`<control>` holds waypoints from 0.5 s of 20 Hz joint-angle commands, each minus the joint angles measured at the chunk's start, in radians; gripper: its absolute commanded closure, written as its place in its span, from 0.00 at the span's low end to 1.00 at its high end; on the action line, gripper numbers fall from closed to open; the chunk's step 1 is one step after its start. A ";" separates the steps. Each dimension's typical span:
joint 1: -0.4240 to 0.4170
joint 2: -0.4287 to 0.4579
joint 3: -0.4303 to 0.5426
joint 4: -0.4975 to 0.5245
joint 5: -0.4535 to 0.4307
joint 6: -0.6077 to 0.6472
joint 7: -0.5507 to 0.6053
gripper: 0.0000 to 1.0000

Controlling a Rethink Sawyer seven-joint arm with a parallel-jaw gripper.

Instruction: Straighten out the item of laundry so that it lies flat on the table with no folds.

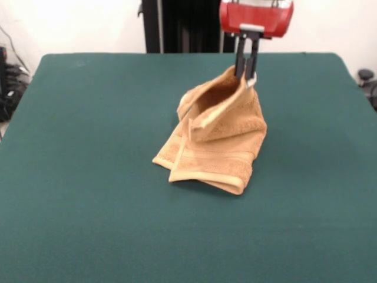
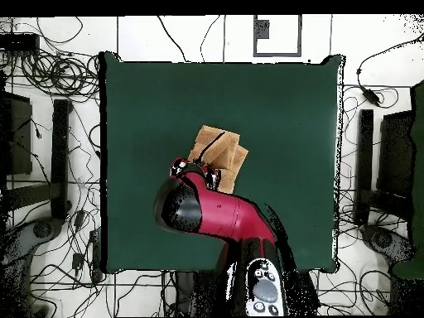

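Note:
The orange-tan towel (image 1: 221, 132) is lifted by one corner into a tent shape, its lower part still folded and resting on the green table (image 1: 88, 177). My gripper (image 1: 246, 75) hangs from the red wrist and is shut on the towel's top corner, near a small white tag. From overhead, the towel (image 2: 222, 149) shows just beyond the red arm, which hides the gripper and the held corner. The towel's bottom hem curls under at the front.
Green felt spreads wide around the towel on all sides (image 2: 281, 108). Cables and dark equipment (image 2: 50, 166) lie on the floor outside the table's edges. The red arm (image 2: 219, 215) crosses the table's near side in the overhead view.

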 commanded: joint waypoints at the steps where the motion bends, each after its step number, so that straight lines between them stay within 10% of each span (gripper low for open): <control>1: -0.006 -0.033 0.045 0.139 -0.039 0.092 0.103 1.00; 10: -0.046 -0.006 0.087 0.160 -0.051 0.018 0.102 1.00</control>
